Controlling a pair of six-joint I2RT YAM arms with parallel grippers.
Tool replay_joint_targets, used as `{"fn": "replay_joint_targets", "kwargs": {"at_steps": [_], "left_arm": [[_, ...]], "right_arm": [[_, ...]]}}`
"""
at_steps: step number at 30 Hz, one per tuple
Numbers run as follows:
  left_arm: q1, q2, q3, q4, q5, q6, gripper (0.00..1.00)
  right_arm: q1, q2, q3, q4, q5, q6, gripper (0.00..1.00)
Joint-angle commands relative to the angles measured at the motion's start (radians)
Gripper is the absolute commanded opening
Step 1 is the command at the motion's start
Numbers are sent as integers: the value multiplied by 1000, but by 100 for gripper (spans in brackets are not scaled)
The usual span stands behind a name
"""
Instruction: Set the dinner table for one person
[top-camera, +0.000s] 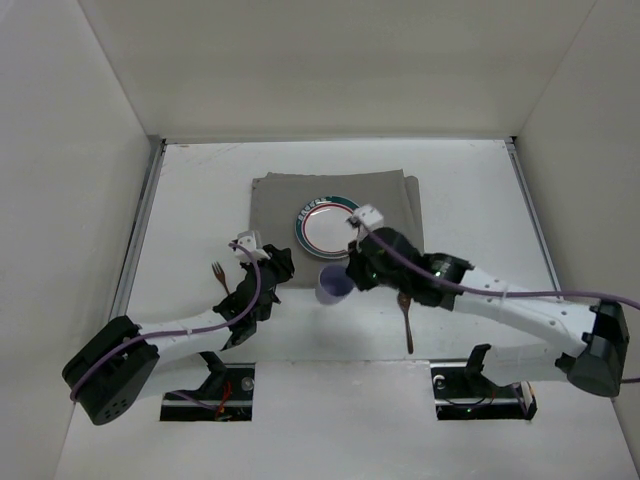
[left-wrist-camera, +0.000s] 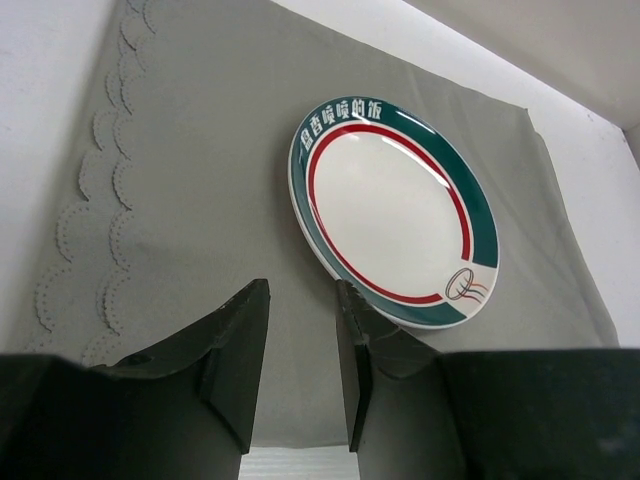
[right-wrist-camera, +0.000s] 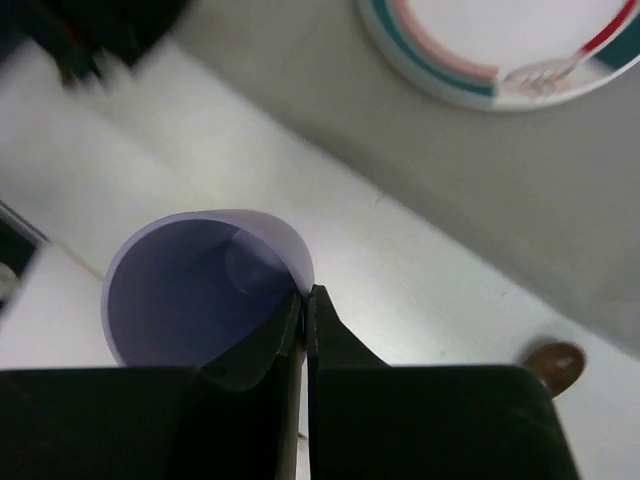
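White table (top-camera: 470, 200), with one of each thing on it. One fork (top-camera: 220, 277) lies at the left on the bare top. The left claw (left-wrist-camera: 300, 290) is open a little and holds nothing. One purple cup (top-camera: 330, 286) is just in front of the one grey mat (top-camera: 280, 200). The right claw (right-wrist-camera: 305, 295) pinches the cup's rim. One plate (top-camera: 328, 230) lies on the mat. One spoon (top-camera: 406, 320) lies at the right.

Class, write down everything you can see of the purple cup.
The purple cup is a plain, pale lilac tumbler, thin-walled, plastic by its look, empty, mouth up. The right end effector pinches its rim, one finger inside, one outside. It is over the white dinner table, just nearer the arms than the grey mat and plate. Whether its base rests on the table cannot be told.
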Motion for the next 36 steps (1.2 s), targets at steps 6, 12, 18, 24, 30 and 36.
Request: {"fn": "replay_joint_targets", "kwargs": {"at_steps": [6,12,18,24,30,36], "left_arm": [[-10,-26,23,52,-2,-11,31],[-16,-32,25,47,-2,-4,31],[-21,-38,31,27,11,-10,32],[-22,-3,39,33,11,-11,32],[-16,11,45,33,13,-13,32],[-16,5,45,27,21,-13,32]], "right_arm": [[-421,5,184,151,71,44,5],[-627,291,403,159,68,17,6],[-723,507,554,87,67,18,6],[-750,608,618,79,62,12,6],[-759,684,671,79,44,11,6],[-759,714,685,47,82,24,7]]}}
